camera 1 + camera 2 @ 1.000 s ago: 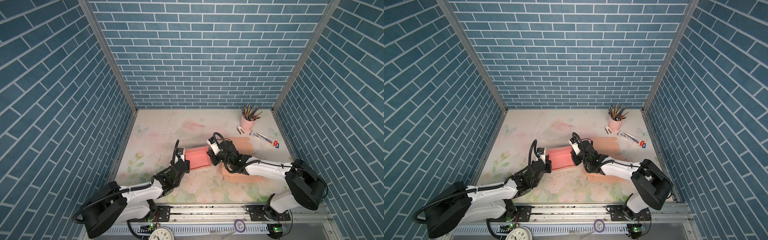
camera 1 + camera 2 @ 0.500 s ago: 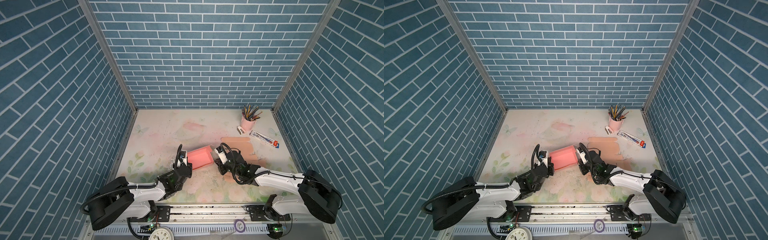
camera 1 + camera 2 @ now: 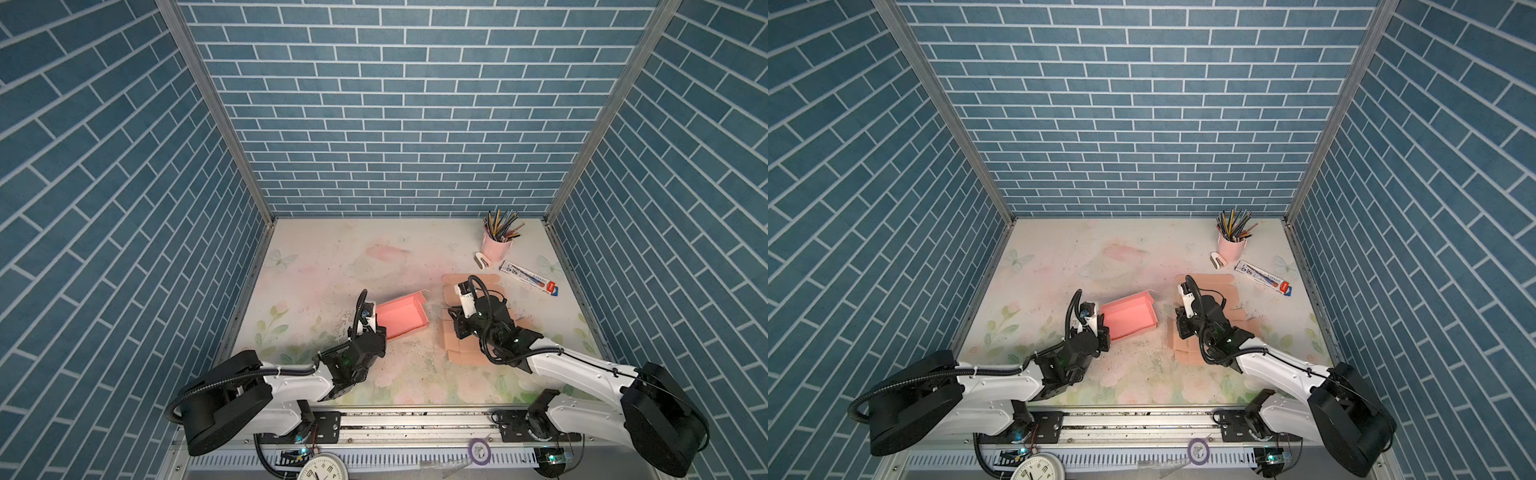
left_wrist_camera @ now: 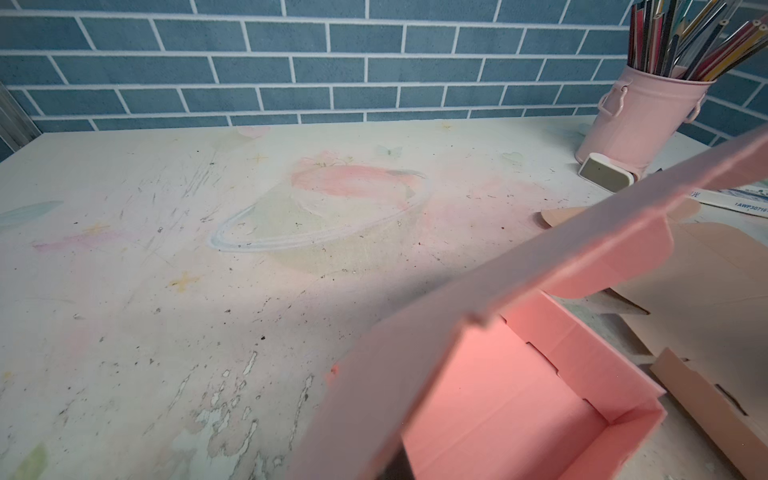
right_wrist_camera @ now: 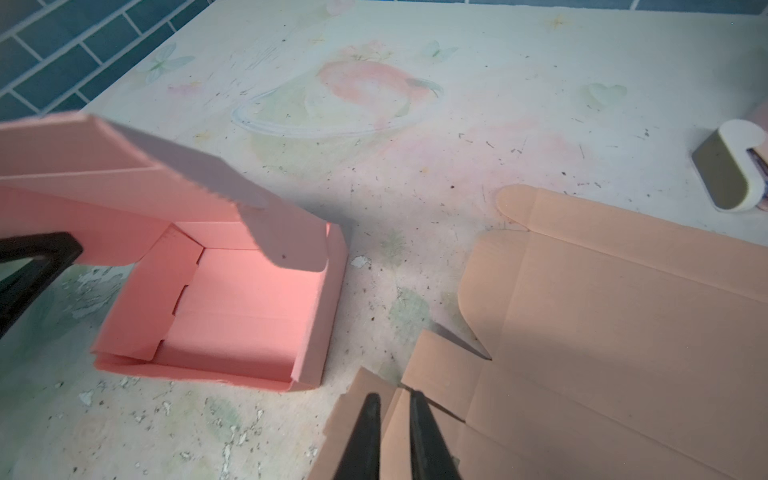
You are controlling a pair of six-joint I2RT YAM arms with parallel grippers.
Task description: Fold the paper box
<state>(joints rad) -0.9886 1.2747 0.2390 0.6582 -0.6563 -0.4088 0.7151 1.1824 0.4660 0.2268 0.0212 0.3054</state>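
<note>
Tan blank lies flat on the table, right side, near the pink box at centre-front, lid half raised. Your left gripper is clamped on the box's left edge: tug and the thin wall tears or the tray skids. Your right gripper has narrow jaws over the blank, grip unclear; it could snag 1 flap.

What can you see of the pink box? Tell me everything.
The box is pink paper board: a shallow open tray with folded-up walls and tabs inside. Its lid stands raised along one long side. It sits askew on the table, apart from the flat tan sheet. The left gripper, jaws shut, holds the end nearest that arm.
</note>
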